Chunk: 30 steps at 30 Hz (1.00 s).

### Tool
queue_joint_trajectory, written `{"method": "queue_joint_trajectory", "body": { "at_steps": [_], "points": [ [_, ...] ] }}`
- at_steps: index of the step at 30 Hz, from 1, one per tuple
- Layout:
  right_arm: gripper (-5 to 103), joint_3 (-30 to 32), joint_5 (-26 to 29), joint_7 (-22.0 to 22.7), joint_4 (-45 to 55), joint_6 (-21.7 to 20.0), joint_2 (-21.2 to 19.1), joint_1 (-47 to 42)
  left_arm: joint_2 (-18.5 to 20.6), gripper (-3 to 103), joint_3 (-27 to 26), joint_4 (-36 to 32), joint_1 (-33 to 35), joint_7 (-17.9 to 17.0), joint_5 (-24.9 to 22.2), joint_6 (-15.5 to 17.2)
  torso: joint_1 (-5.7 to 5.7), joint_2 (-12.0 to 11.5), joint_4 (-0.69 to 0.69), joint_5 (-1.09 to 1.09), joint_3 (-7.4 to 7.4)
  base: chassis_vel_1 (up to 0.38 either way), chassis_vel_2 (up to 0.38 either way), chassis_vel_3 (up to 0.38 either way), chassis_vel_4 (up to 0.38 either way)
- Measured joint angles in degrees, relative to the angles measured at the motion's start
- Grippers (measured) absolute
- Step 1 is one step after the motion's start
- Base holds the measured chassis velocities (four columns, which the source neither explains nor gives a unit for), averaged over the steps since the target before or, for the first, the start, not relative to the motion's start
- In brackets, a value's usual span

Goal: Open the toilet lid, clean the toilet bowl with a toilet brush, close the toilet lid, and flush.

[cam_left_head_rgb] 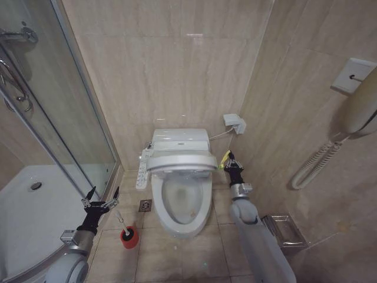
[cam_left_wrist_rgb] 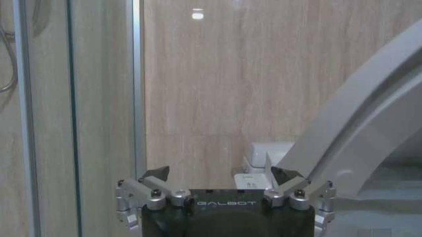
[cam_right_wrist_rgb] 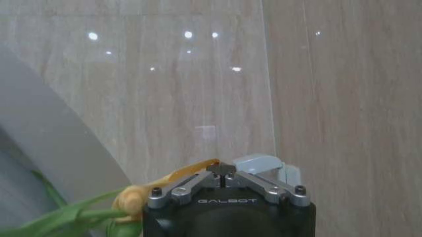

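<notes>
right gripper [cam_left_head_rgb: 230, 157] jaws clenched on strap [cam_left_head_rgb: 224, 159]; left gripper [cam_left_head_rgb: 101, 197] released above toilet brush [cam_left_head_rgb: 125, 226].

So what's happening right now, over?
Right gripper shut on the strap, holding the toilet lid partly raised over the bowl. Left gripper open, hovering above the brush in its red holder. Nothing in the way.

1. Light is even, warm and fairly bright across the beige wall tiles [cam_left_head_rgb: 177, 71].
2. Small ceiling-light glints dot the glossy tiles [cam_right_wrist_rgb: 188, 34] in the right wrist view, toward 12 o'clock.
3. The toilet lid [cam_left_head_rgb: 181, 160] shines pale; the toilet bowl [cam_left_head_rgb: 179, 203] is softly shaded inside.
4. The shower door [cam_left_head_rgb: 53, 106] carries faint reflections.
5. Close to the lens, the strap [cam_right_wrist_rgb: 99, 212] is blurred at 7 o'clock.
</notes>
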Motion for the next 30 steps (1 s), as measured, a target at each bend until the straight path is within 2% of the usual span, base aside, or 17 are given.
{"method": "queue_joint_trajectory", "body": {
  "at_steps": [11,30],
  "points": [
    [0,-0.2,-1.2,0.8,-6.1,0.3,1.7,5.6,0.0,100,0.0,0.0,0.0,0.0,0.0,0.0,0.0,0.0,0.0,0.0,0.0,0.0,0.0,0.0,0.0],
    [0,-2.3,-1.7,1.1,-18.1,1.3,2.4,16.9,0.0,100,0.0,0.0,0.0,0.0,0.0,0.0,0.0,0.0,-0.01,0.0,0.0,0.0,0.0,0.0,0.0]
  ]
}}
